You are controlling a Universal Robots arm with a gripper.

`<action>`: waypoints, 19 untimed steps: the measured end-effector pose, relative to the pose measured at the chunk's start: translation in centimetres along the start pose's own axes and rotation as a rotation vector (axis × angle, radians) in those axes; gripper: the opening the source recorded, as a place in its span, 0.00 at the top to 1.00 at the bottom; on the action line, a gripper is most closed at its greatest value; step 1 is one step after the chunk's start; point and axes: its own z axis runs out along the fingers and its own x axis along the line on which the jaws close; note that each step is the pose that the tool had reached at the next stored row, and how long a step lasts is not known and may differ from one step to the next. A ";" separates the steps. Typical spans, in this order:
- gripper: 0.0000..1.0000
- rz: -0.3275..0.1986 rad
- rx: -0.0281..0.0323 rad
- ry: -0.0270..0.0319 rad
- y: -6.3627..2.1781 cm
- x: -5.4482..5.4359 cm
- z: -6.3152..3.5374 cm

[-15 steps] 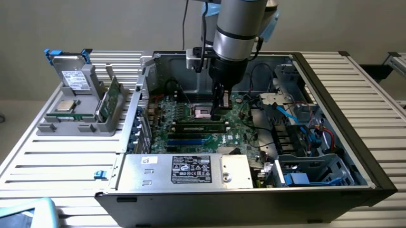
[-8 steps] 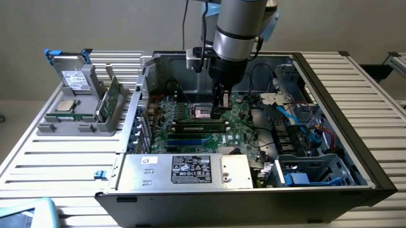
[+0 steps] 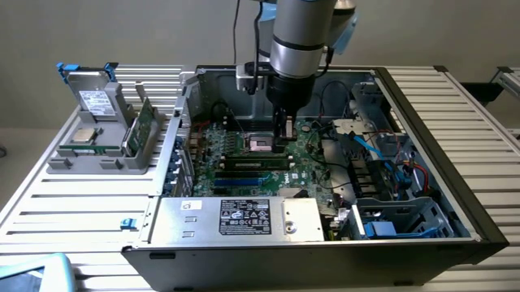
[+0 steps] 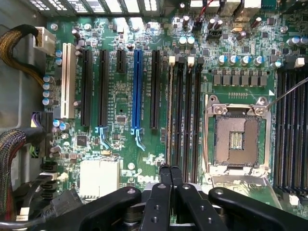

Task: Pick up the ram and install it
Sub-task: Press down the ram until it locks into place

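Note:
The ram (image 3: 256,162) is a long green stick with dark chips, standing in a memory slot on the motherboard (image 3: 243,180) inside the open computer case. In the wrist view the ram (image 4: 169,110) appears edge-on, as a thin strip in the slot beside the empty black memory slots. My gripper (image 3: 283,145) hangs low over the board between the CPU socket (image 3: 262,144) and the ram's end on the exterior view's right. Its black fingers (image 4: 165,179) are pressed together with nothing between them, and the gripper (image 4: 171,169) is shut just above one end of the ram.
A grey power supply (image 3: 235,217) fills the case's near side. Cables and drive bays (image 3: 382,176) crowd the exterior view's right. A grey holder (image 3: 97,143) outside the case carries a drive, a chip and a wider green card (image 3: 145,125). A blue expansion slot (image 4: 137,86) lies among black ones.

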 end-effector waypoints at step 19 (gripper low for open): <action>0.89 0.009 0.0506 0.0265 1.14 -0.4 1.06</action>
